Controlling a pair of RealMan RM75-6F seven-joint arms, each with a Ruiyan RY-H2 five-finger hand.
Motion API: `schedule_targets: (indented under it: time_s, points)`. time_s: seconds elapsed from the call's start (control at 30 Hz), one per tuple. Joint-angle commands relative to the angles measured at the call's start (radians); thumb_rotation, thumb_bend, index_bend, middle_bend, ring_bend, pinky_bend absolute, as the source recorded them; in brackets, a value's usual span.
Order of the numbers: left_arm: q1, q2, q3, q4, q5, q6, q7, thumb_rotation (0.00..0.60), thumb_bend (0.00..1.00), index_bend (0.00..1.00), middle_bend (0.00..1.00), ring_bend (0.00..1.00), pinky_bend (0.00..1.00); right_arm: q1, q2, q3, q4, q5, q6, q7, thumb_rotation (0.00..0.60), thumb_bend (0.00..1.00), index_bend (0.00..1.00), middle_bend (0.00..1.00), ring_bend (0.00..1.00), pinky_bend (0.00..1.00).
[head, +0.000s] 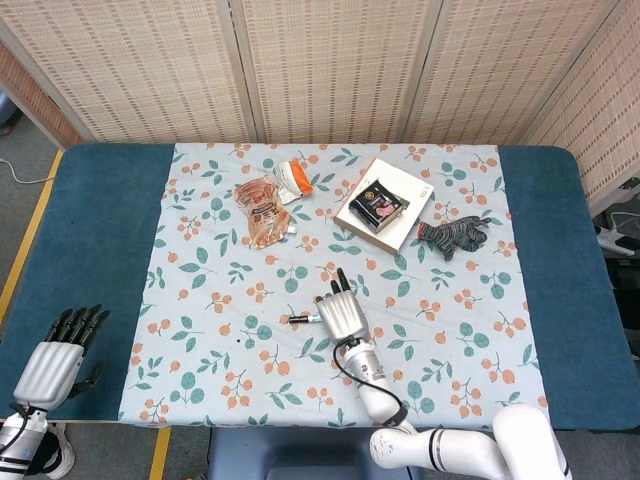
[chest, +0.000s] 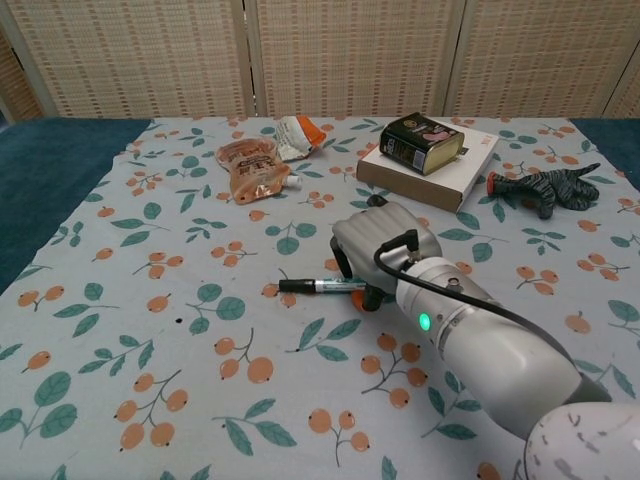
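Head view: the right hand (head: 341, 313) lies flat over a thin black pen (head: 299, 319) on the floral tablecloth (head: 200, 260); the left hand (head: 55, 358), fingers together, holds nothing.

Chest view: the fingers (chest: 345, 262) curl onto the pen (chest: 318, 286), though whether they pinch it I cannot tell. It looks light, stiff and smooth, best held mid-barrel.

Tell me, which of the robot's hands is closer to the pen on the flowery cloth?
The right hand: it sits right over one end of the pen, fingers curled down onto it. The left hand lies far off at the table's near left corner.
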Motion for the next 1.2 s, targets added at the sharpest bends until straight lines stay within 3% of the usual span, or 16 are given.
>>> schedule_targets:
  time_s: [0.03, 0.33, 0.5, 0.63, 0.77, 1.0, 1.2]
  points:
    - [-0.001, 0.001, 0.001, 0.0, 0.0, -0.002, -0.003, 0.6, 0.43, 0.0, 0.0, 0.0, 0.04, -0.01, -0.004, -0.015, 0.019, -0.018, -0.003, 0.036, 0.6, 0.4, 0.79, 0.65, 0.28, 0.0]
    - [-0.022, -0.029, 0.007, 0.044, 0.044, -0.006, -0.063, 0.6, 0.46, 0.05, 0.0, 0.0, 0.06, -0.032, 0.052, -0.037, -0.016, -0.095, 0.01, 0.115, 0.6, 0.42, 0.8, 0.72, 0.35, 0.0]
    - [-0.048, -0.062, 0.003, 0.069, 0.062, -0.025, -0.082, 0.6, 0.49, 0.14, 0.08, 0.02, 0.18, -0.035, 0.095, -0.035, -0.068, -0.119, 0.019, 0.122, 0.6, 0.42, 0.8, 0.72, 0.35, 0.0]
    - [-0.154, -0.165, -0.056, 0.066, 0.049, -0.132, -0.077, 0.6, 0.5, 0.23, 0.2, 0.12, 0.33, -0.048, 0.171, -0.028, -0.19, -0.142, 0.026, 0.16, 0.6, 0.42, 0.8, 0.72, 0.35, 0.0]
    - [-0.232, -0.249, -0.112, 0.059, -0.012, -0.225, -0.023, 0.6, 0.49, 0.28, 0.28, 0.2, 0.42, -0.049, 0.187, -0.026, -0.218, -0.138, 0.021, 0.165, 0.6, 0.42, 0.8, 0.72, 0.35, 0.0]
    - [-0.326, -0.424, -0.201, 0.1, -0.13, -0.291, 0.139, 0.6, 0.41, 0.3, 0.31, 0.23, 0.45, -0.025, 0.166, -0.01, -0.205, -0.117, -0.001, 0.158, 0.6, 0.42, 0.8, 0.72, 0.35, 0.0]
    - [-0.362, -0.513, -0.218, 0.137, -0.18, -0.304, 0.168, 0.6, 0.39, 0.3, 0.34, 0.25, 0.5, -0.007, 0.139, 0.012, -0.185, -0.099, -0.004, 0.16, 0.6, 0.42, 0.8, 0.72, 0.35, 0.0]
